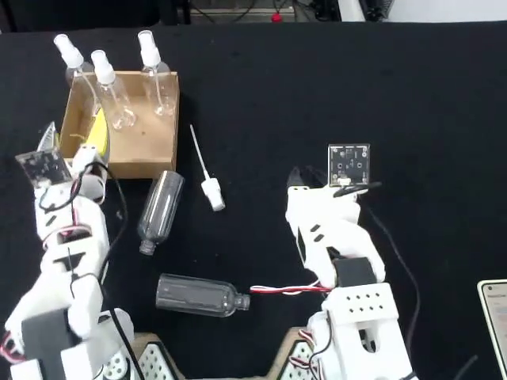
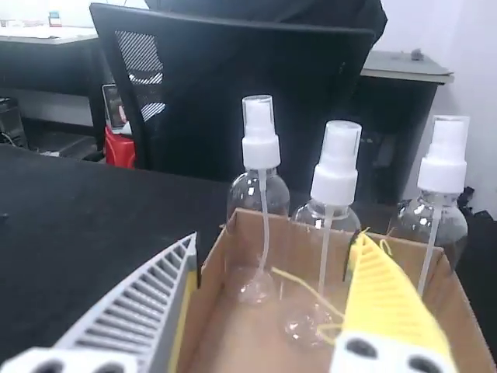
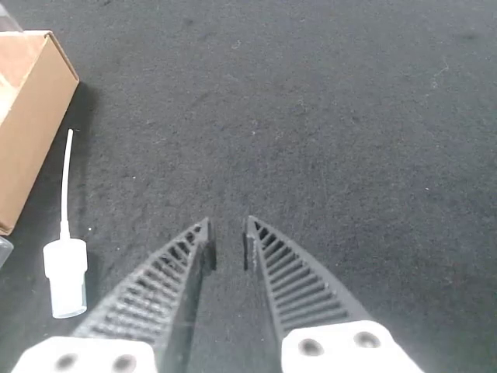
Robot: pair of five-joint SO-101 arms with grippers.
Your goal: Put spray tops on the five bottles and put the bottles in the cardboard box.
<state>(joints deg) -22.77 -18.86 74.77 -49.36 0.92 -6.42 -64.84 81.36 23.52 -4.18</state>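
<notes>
Black cloth is covering the bench [image 1: 333,87].

High view: the cardboard box [image 1: 146,158] is sitting far left, with three capped bottles [image 1: 115,99] standing inside. Two bare bottles are lying on the cloth, one [image 1: 161,207] just beside the box, the other [image 1: 196,294] nearer the arms. One loose spray top [image 1: 212,192] is lying between the box and the right gripper [image 1: 299,177]. The left gripper [image 1: 73,141] is hanging at the box's left wall.

Left wrist view: jaws are gaping wide and empty, one finger inside the box, the other outside.

Right wrist view: jaws are standing narrow, nothing between them, above bare cloth. The spray top is lying near, apart.

Judging: capping the fourth bottle is in hand. Next move is calling for the right gripper taking the spray top by its head while the left gripper is steadying a bare bottle's neck.
</notes>
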